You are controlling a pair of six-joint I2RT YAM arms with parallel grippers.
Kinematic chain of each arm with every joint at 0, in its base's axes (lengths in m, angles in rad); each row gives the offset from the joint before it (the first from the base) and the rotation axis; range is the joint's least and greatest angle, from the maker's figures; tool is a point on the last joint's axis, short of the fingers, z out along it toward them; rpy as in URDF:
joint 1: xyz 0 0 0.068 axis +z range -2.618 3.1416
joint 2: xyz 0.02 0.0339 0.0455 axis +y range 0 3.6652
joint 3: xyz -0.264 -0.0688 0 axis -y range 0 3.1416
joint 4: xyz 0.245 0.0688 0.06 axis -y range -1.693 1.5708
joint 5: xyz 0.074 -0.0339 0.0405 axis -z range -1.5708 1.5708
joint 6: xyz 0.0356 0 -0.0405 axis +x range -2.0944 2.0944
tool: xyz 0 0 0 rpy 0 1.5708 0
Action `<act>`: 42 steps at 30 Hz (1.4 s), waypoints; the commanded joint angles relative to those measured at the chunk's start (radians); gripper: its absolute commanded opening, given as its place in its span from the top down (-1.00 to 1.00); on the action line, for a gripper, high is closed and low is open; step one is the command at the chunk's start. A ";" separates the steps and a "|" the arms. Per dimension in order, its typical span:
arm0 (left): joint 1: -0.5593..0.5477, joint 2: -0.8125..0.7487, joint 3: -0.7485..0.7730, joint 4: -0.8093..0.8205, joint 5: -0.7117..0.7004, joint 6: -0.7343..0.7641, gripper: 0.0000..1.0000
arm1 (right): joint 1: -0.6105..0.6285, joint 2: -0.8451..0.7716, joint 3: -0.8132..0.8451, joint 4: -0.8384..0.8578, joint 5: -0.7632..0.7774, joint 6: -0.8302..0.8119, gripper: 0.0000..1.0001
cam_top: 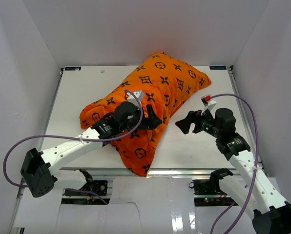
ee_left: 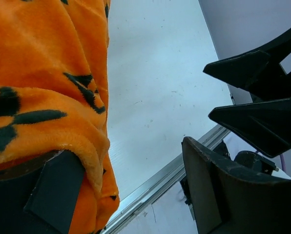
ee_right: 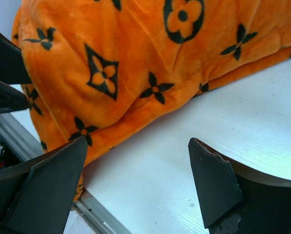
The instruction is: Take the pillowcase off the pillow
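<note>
The jaws of the left gripper (cam_top: 154, 118) are found wide apart. A fold of the pillowcase (cam_top: 160, 83) is draped over one finger (ee_left: 52, 195), while the other finger (ee_left: 218, 195) is seen clear of the cloth, above the bare table (cam_top: 199, 146). The fold is not clamped. The jaws of the right gripper (cam_top: 183, 122) are likewise found wide apart, with nothing between them but table surface; this gripper is placed just beside the pillowcase, on its right, and is not touching it. The two grippers are noted facing each other across the right-hand edge of the cloth.

The pillowcase is recorded lying diagonally across the middle of the table. Its nearest corner is seen reaching over the metal rail (cam_top: 194, 171) at the near table edge, between the two arm bases. From there the orange, black-patterned cloth runs away to the right, its far corner lying near the back wall (cam_top: 150, 29). The cover is plump in its far part but slack at its near end; the pillow is hidden inside it. The left arm is laid across the near left part of the cover.
</note>
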 commanded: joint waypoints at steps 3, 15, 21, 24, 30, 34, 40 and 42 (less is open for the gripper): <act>0.003 -0.165 -0.028 -0.044 -0.022 0.028 -0.77 | 0.081 0.022 0.025 0.040 -0.032 -0.060 -0.73; 0.004 -0.418 -0.160 -0.253 -0.142 -0.003 -0.88 | 0.477 0.261 0.253 0.028 0.307 -0.096 -0.66; 0.004 -0.570 -0.273 -0.267 -0.174 -0.076 -0.88 | 0.676 0.461 0.364 0.060 0.569 -0.134 -0.64; 0.004 -0.641 -0.328 -0.270 -0.220 -0.119 -0.88 | 0.733 0.559 0.425 0.059 0.735 -0.171 -0.64; 0.004 -0.692 -0.401 -0.278 -0.288 -0.164 -0.84 | 0.738 0.695 0.494 0.054 0.869 -0.191 -0.44; 0.004 -0.669 -0.395 -0.279 -0.306 -0.159 -0.75 | 0.736 0.712 0.506 0.054 0.959 -0.197 -0.03; 0.004 -0.569 -0.307 -0.336 -0.373 -0.136 -0.64 | 0.736 0.667 0.496 0.045 0.938 -0.202 -0.04; 0.004 -0.517 -0.289 -0.328 -0.372 -0.139 -0.65 | 0.735 0.654 0.479 0.056 0.938 -0.212 0.00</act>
